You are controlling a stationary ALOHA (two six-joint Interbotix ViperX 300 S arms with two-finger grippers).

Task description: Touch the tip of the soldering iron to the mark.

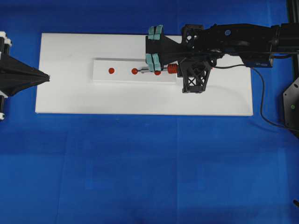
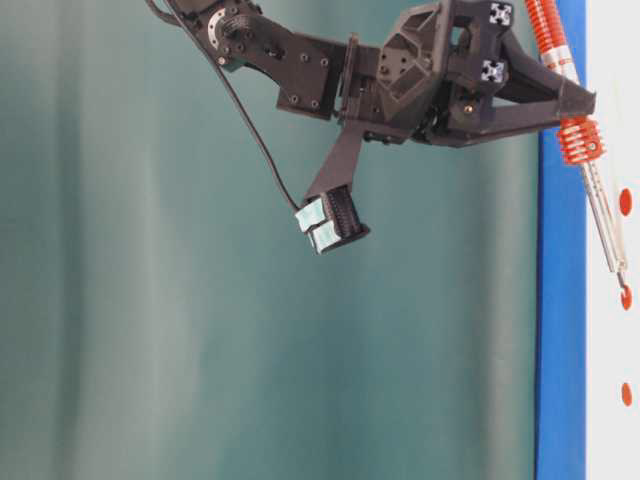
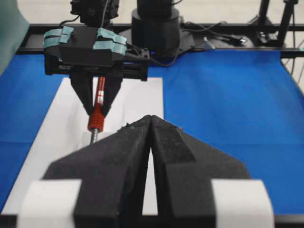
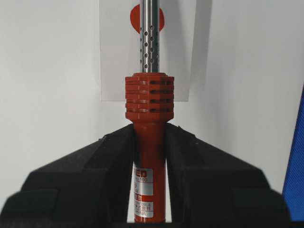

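The soldering iron (image 4: 148,156) was clamped in the right claw (image 4: 149,142), its tip at the middle red mark (image 1: 134,71); the left claw (image 3: 151,123) was closed, empty

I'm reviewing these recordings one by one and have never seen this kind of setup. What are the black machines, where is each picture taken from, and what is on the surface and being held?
These are two robot arms, each ending in a two-fingered pincer. One picture looks straight down, one looks across from table height and appears turned sideways, and one small camera rides on each wrist. On the blue cloth lies a white board with a narrower white strip bearing three red dots. The right pincer is closed on the orange-red handle of a soldering iron; its silver shaft slants down so the tip sits at the middle dot, apparently touching. The left pincer is closed, holds nothing, and rests at the board's left edge.
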